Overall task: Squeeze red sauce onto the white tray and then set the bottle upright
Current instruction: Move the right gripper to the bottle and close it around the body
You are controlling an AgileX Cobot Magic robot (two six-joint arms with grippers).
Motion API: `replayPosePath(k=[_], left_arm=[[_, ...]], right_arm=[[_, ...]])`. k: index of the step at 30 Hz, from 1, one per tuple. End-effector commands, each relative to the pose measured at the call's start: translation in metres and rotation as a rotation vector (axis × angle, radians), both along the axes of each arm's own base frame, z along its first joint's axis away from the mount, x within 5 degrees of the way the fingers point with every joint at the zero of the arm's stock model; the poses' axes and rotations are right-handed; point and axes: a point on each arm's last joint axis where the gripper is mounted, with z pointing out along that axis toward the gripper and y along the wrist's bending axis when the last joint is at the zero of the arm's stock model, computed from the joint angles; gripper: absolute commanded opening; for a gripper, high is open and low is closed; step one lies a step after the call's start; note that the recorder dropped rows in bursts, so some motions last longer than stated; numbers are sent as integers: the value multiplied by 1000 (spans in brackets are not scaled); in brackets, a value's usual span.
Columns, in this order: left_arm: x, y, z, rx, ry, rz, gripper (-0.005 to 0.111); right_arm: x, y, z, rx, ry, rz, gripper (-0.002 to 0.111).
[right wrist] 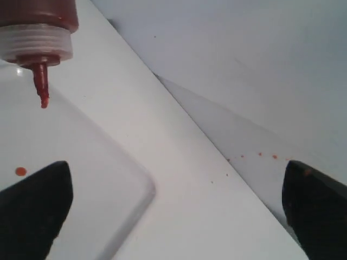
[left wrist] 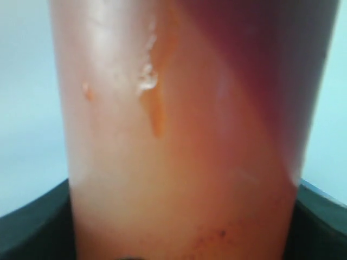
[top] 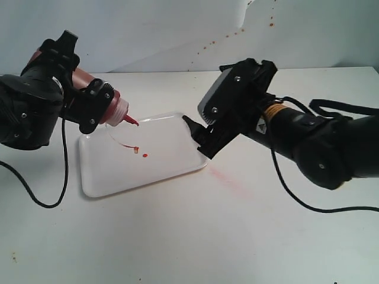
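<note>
My left gripper is shut on the orange-red bottle and holds it tilted, with the red nozzle pointing down over the white tray. A thin cap strap curves below the nozzle. Small blobs of red sauce lie on the tray under the tip. The bottle fills the left wrist view between the dark fingers. My right gripper stands open at the tray's right edge, holding nothing. The right wrist view shows the nozzle, a sauce drop, the tray corner and the spread gripper.
A faint pink smear stains the table right of the tray. Small red specks dot the back wall, also seen as specks in the right wrist view. A black cable hangs in a loop from the left arm.
</note>
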Motion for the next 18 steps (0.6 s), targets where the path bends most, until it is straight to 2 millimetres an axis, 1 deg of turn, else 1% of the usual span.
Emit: replayPosePath(k=[1, 3, 4, 5, 6, 8, 9, 11, 12, 14, 15, 16, 17, 18], left_arm=[[-1, 1, 6, 21, -30, 12, 0], [-1, 1, 6, 21, -30, 12, 0], [-1, 1, 6, 23, -29, 12, 0], [-2, 1, 5, 34, -21, 8, 0], [-4, 3, 1, 92, 11, -13, 0], [-7, 4, -5, 172, 57, -47, 0], [-8, 4, -6, 176, 63, -52, 0], [-8, 4, -6, 176, 63, -52, 0], [-8, 4, -6, 176, 63, -52, 0], [-8, 4, -6, 174, 63, -53, 0], [-8, 4, -6, 173, 64, -54, 0], [-8, 3, -6, 171, 66, -59, 0], [-7, 3, -7, 166, 70, -67, 0], [-7, 1, -7, 159, 76, -78, 0]], right_arm=[[18, 16, -3, 106, 17, 7, 96], [28, 17, -2, 226, 84, -59, 95], [37, 18, 2, 285, 129, -87, 94], [41, 20, 2, 284, 152, -82, 93], [50, 22, 6, 246, 206, -61, 92], [61, 25, 14, 203, 276, -42, 92], [65, 26, 18, 225, 302, -44, 92], [74, 27, 23, 231, 348, 24, 92], [76, 28, 24, 268, 391, 85, 92], [83, 26, 25, 402, 569, 284, 92], [87, 24, 26, 439, 608, 338, 92], [94, 21, 22, 462, 627, 346, 92], [97, 20, 19, 443, 621, 355, 92], [99, 21, 10, 387, 623, 371, 92]])
